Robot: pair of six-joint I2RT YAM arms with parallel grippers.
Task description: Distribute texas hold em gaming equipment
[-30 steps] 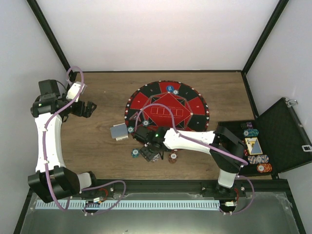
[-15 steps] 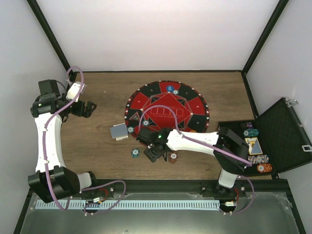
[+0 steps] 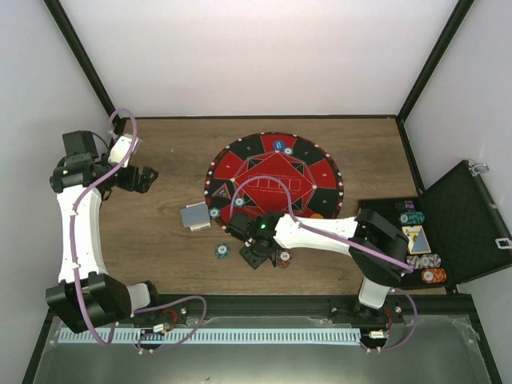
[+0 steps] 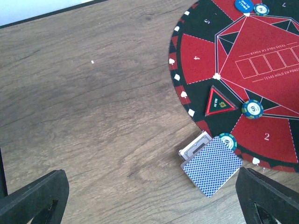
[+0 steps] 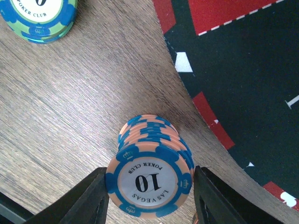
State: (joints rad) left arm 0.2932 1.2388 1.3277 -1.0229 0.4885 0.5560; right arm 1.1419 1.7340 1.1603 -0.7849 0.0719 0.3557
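Note:
A stack of orange-and-blue "10" chips (image 5: 149, 179) stands on the wood just off the mat's near edge, hidden under my right gripper in the top view (image 3: 283, 258). My right gripper (image 5: 149, 200) is open, a finger (image 5: 91, 200) close on each side of the stack. A teal chip stack (image 5: 39, 16) lies to its left (image 3: 222, 250). The blue-backed card deck (image 4: 212, 165) lies at the mat's left edge (image 3: 195, 216) with a teal chip (image 4: 228, 140) beside it. My left gripper (image 3: 144, 178) is open and empty, far left of the mat.
The round red-and-black mat (image 3: 276, 172) holds single chips (image 4: 252, 109) and a blue button disc (image 3: 278, 145) at its far edge. The open black case (image 3: 468, 216) at the right holds more chips (image 3: 422, 261) and cards. Bare wood lies left of the mat.
My right gripper has moved right, away from the teal stack, and its fingers now straddle the orange-and-blue stack. The stack and the left arm have not moved.

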